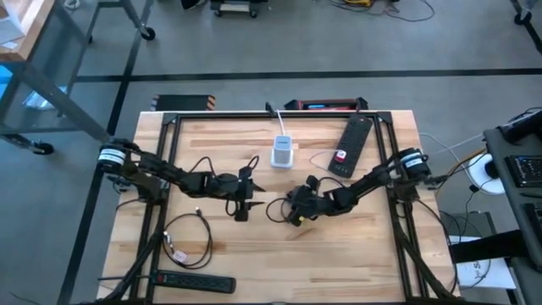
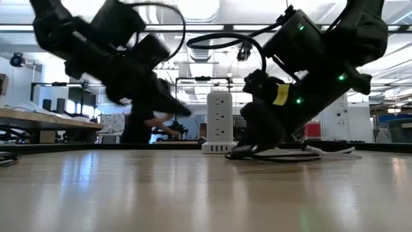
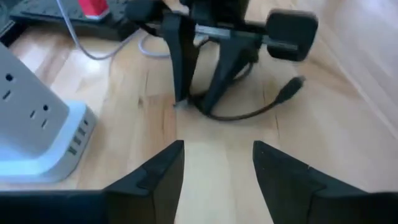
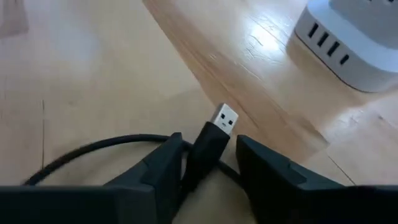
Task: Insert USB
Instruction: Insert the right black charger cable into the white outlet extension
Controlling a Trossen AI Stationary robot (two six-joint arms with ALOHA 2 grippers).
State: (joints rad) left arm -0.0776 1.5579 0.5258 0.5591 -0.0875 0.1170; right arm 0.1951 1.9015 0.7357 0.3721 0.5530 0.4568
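**Right pincer closes on the USB plug short of the charging tower**

The right pincer (image 4: 208, 165) is closing on a black USB plug with a silver metal tip (image 4: 217, 134), cable trailing behind. Ahead of it, nearby but apart, stands the white charging tower with USB slots (image 4: 348, 43). Facing it, the left pincer (image 3: 217, 168) hangs spread and empty above the wooden table (image 1: 356, 254).

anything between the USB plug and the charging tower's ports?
Nothing: in the right wrist view only bare wood separates the USB plug, between the right gripper's open fingers, from the charging tower.
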